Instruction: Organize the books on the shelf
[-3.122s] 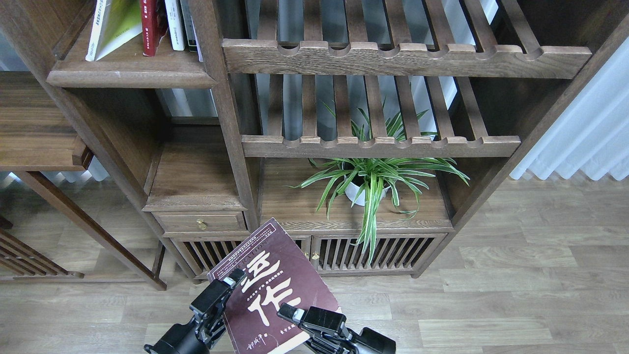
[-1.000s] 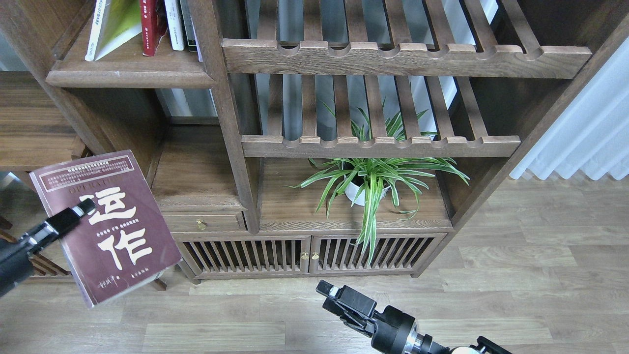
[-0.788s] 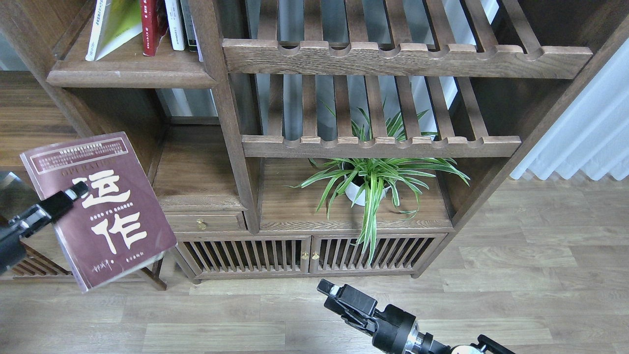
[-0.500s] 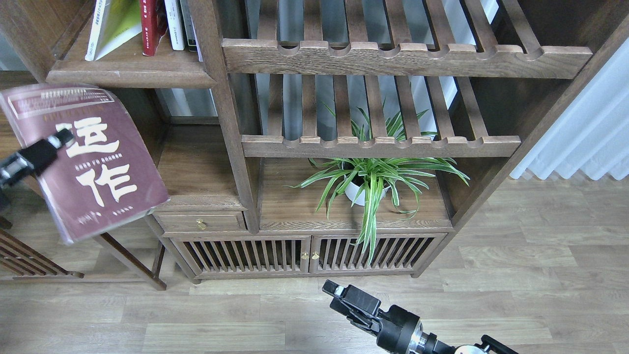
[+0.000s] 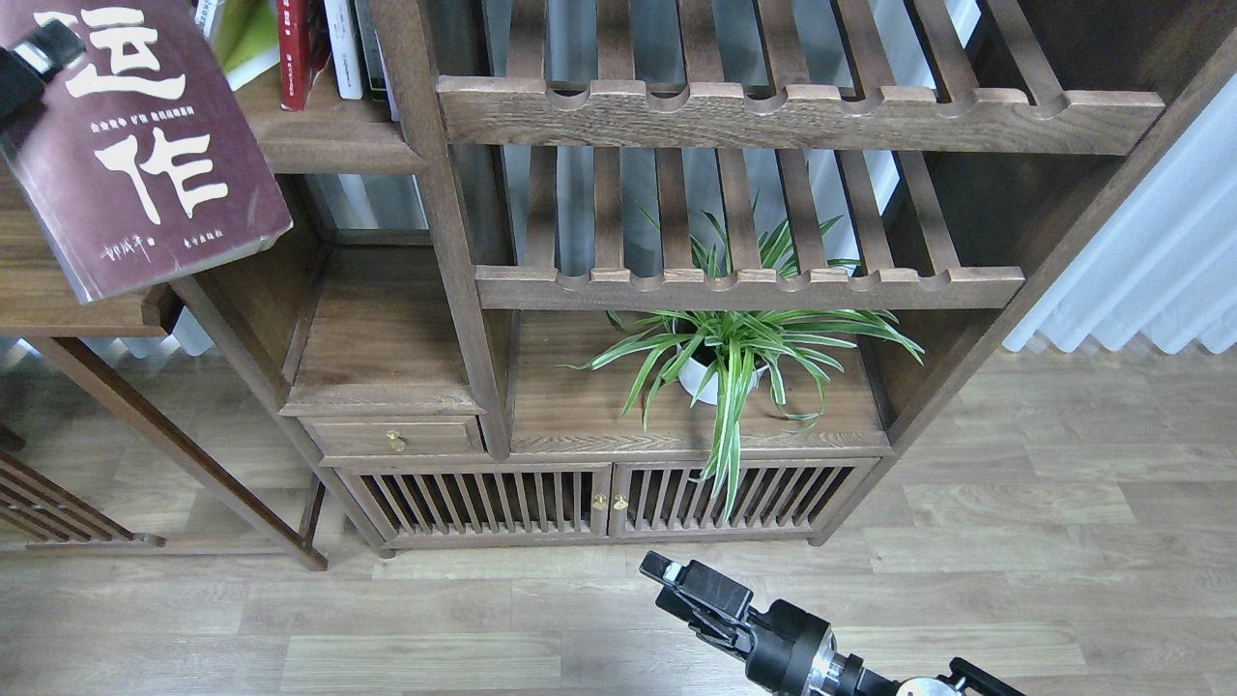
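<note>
Entry, head view. Left pincer (image 5: 34, 48) was clamped on the upper left part of the maroon book (image 5: 145, 164), one dark finger lying across the cover; the other finger was hidden behind the book. Change over the last second: the book had been carried from low beside the drawer unit up to the top left corner, its upper edge now cut off by the frame. Three seconds back both pincers had held it low at centre; only the left held it now. Just right of the left pincer, partly behind the book's top corner, stood the yellow-and-white book (image 5: 242, 39), then the red book (image 5: 293, 48), then thin white and dark spines (image 5: 343, 43), all upright or leaning on the shelf (image 5: 329, 145). The shelf's rounded front edge ran right from the book's lower right part. Right pincer (image 5: 676, 580) hung low and well apart from the left one, over the floor (image 5: 1015, 580), carrying nothing; its fingers were seen dark and end-on, so I could not tell their spread. Judgement: the book has reached shelf height, so insertion looked near; it probably needs tipping upright and sliding in left of the yellow-and-white book, whose lean could block the gap.
</note>
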Robot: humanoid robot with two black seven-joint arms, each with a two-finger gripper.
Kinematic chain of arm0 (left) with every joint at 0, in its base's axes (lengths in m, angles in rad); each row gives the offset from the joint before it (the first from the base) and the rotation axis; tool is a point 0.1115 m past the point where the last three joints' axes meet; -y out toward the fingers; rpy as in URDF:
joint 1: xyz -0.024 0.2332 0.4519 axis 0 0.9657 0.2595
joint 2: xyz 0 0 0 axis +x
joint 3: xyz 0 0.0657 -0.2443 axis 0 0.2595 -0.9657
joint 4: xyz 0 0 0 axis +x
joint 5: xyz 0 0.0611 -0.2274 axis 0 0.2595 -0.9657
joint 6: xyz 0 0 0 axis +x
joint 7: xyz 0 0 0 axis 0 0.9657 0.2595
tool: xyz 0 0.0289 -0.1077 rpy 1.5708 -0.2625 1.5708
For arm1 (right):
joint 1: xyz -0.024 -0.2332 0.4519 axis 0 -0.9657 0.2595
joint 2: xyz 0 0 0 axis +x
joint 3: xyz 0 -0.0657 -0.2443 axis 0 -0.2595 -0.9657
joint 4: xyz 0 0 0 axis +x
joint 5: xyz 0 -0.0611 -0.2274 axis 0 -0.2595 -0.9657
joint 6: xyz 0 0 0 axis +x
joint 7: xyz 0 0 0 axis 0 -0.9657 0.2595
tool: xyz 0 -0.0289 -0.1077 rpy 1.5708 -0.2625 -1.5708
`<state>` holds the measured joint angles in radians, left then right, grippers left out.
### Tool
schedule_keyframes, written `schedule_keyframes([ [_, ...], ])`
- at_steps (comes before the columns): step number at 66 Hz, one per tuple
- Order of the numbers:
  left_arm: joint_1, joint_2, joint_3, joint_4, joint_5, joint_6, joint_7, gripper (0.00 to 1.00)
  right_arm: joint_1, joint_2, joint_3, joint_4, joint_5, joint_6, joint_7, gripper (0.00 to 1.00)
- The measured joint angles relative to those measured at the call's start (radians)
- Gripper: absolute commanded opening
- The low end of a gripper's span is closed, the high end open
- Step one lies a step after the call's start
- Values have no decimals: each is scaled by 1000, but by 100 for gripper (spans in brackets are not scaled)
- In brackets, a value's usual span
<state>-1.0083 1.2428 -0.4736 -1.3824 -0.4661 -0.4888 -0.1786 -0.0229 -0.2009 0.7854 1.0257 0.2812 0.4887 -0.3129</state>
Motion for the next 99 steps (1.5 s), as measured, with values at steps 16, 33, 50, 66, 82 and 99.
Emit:
schedule_keyframes([
  [16,-50,74,35,0,-6,0,7,9,0,2,0,-10,4,0,0,99],
  [33,-159,73,37,6,-5,0,16,9,3,6,0,-10,5,0,0,99],
  [50,-250,31,37,52,8,0,37,10,1,6,0,-10,6,0,0,99],
  [66,-294,-15,37,148,68,0,67,10,1,11,0,-9,7,0,0,99],
  [82,-300,-118,39,245,100,0,117,10,3,12,0,-9,12,0,0,99],
  [99,-356,-244,29,344,159,0,189,10,3,11,0,-9,21,0,0,99],
])
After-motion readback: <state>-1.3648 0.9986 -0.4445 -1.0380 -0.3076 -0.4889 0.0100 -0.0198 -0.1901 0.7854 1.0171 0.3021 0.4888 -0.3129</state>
